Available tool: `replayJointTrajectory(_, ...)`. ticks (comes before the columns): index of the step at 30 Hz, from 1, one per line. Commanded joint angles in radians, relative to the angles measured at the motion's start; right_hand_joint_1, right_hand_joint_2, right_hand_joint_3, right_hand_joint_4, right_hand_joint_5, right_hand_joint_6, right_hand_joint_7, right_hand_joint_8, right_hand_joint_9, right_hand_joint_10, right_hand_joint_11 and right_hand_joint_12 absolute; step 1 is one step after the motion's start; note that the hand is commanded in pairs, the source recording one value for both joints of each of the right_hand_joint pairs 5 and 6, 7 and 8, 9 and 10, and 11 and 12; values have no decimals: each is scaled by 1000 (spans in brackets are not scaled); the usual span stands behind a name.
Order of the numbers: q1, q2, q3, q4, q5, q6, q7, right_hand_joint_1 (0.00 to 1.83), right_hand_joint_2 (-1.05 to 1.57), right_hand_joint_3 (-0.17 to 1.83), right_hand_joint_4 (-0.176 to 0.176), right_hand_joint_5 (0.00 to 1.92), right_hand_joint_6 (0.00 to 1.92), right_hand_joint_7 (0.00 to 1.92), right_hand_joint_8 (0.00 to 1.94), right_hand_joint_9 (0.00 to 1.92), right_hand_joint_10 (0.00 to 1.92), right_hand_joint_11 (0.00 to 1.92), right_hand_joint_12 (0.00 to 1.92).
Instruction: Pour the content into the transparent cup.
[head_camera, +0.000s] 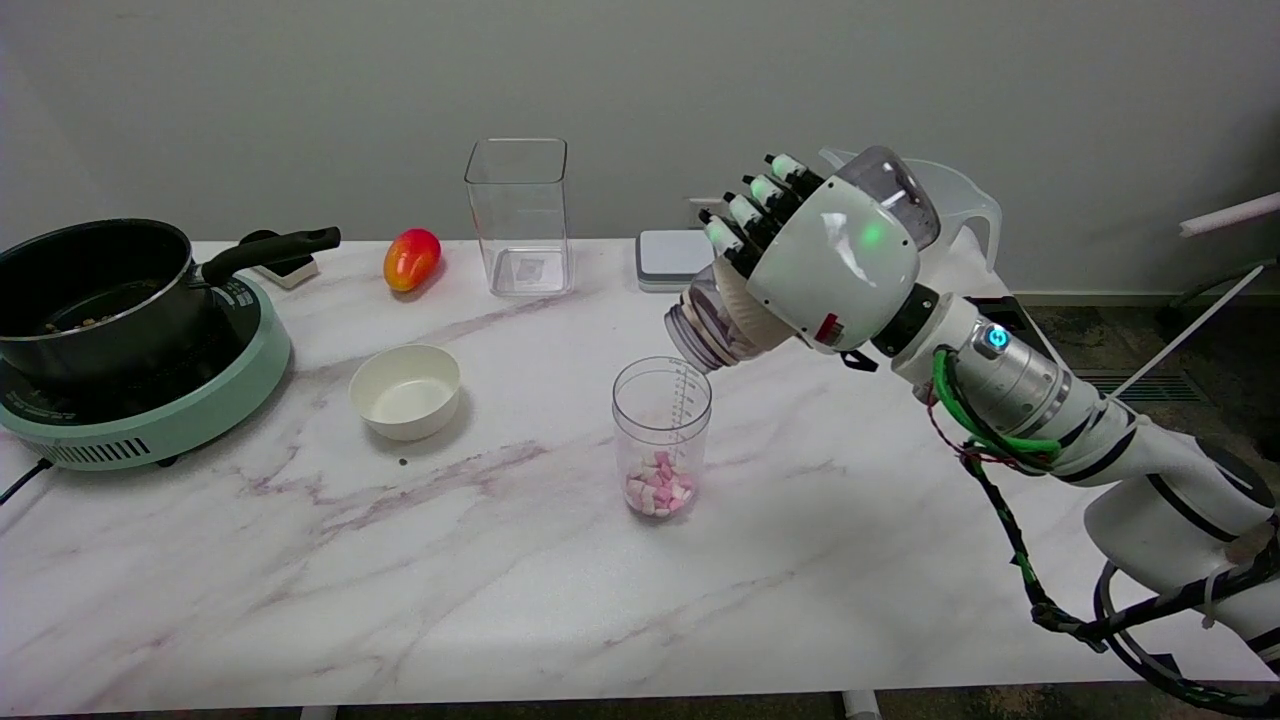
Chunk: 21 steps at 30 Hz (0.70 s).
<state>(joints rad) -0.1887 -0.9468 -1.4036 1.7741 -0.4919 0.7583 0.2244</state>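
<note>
Transparent cup (661, 432), pink-white pieces inside, upright on marbled table (300, 600) before grey wall; right hand (800, 265) wrapped around tilted bottle (715, 325); beyond: bowl (405, 391), pot (95, 290), mango (411, 258).

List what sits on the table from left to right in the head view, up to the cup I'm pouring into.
Black pot on the green cooker → white bowl → red-yellow fruit → tall clear square container → transparent cup with pink and white pieces in it.
</note>
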Motion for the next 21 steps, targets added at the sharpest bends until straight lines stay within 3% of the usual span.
replayJointTrajectory(1,11,5,-17,9,-47,-22,-1,1197,1545,387,0,1920,1920,1893,1893,1616,1616,1365,1365)
replayJointTrajectory(21,19,6,-18,82,-138,-86,36,1195,1547,388,0,1920,1920,1892,1892,1616,1616,1366,1366)
